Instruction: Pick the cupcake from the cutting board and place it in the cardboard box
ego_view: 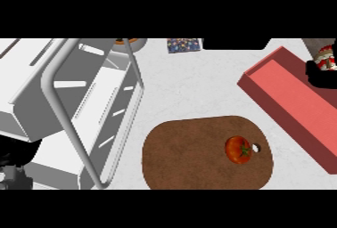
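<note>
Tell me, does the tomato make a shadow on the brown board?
Head view: the tomato casts no clear shadow on the cutting board; the light looks even. Head view again: the dark patch over the box is the right robot hand around the cupcake, not a shadow.

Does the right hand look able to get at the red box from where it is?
Probably yes: the right hand, curled round the cupcake, hangs over the box at its far end, with nothing between them.
</note>
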`<action>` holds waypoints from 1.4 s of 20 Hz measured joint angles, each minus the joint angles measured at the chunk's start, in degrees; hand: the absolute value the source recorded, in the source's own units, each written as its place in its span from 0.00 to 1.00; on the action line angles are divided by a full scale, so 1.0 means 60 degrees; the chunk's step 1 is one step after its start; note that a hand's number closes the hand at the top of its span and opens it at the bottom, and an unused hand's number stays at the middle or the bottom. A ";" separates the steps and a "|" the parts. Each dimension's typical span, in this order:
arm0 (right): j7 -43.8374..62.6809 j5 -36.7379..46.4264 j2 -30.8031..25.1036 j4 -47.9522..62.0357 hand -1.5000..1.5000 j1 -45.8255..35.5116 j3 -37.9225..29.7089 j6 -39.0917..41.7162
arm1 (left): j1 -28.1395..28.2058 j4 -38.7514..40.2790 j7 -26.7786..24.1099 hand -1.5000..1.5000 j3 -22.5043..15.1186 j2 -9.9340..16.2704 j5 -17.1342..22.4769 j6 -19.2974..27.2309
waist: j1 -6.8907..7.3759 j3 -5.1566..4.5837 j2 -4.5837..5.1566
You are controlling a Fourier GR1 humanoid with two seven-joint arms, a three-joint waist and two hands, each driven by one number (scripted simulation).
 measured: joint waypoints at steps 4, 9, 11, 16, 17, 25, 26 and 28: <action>-0.0813 0.0174 0.0157 0.1292 1.00 0.0101 -0.0032 -0.1007 | 0.0009 -0.0042 0.0067 0.50 0.0009 -0.0008 -0.0018 -0.0063 | 0.0018 -0.0007 0.0009; -0.1675 0.0069 0.0270 0.2961 1.00 0.0112 -0.0187 -0.1666 | -0.0022 -0.0036 0.0048 0.50 -0.0157 -0.0246 -0.0221 0.0104 | 0.0041 -0.0012 0.0019; -0.1734 -0.0101 0.0294 0.3628 1.00 0.0046 -0.0308 -0.1487 | -0.0085 0.0148 -0.0098 0.50 -0.0119 -0.0208 -0.0211 -0.0003 | 0.0046 -0.0006 0.0026; -0.1922 -0.0219 0.0375 0.5285 0.00 0.0060 -0.0665 -0.1785 | -0.0030 0.0095 -0.0065 0.50 -0.0072 -0.0177 -0.0196 -0.0070 | 0.0060 0.0002 0.0025; -0.2086 -0.0312 0.0357 0.5347 0.00 0.0144 -0.0671 -0.1728 | -0.0026 0.0096 -0.0092 0.50 -0.0065 -0.0209 -0.0224 -0.0041 | 0.0042 0.0002 0.0019; -0.3519 -0.1739 0.0835 0.5420 0.00 0.0335 -0.1661 -0.2804 | -0.0017 0.0032 0.0061 0.50 -0.0016 -0.0253 -0.0261 0.0045 | -0.0044 -0.0011 -0.0004; -0.3573 -0.2051 0.0916 0.5374 0.00 0.0274 -0.1944 -0.2949 | 0.0064 -0.0017 0.0021 0.50 -0.0033 -0.0268 -0.0265 0.0018 | -0.0041 -0.0005 -0.0010; -0.3716 -0.2730 0.0905 0.5257 0.00 0.0194 -0.2546 -0.3040 | 0.0013 0.0072 0.0079 0.50 0.0047 -0.0220 -0.0229 0.0026 | -0.0081 -0.0011 -0.0012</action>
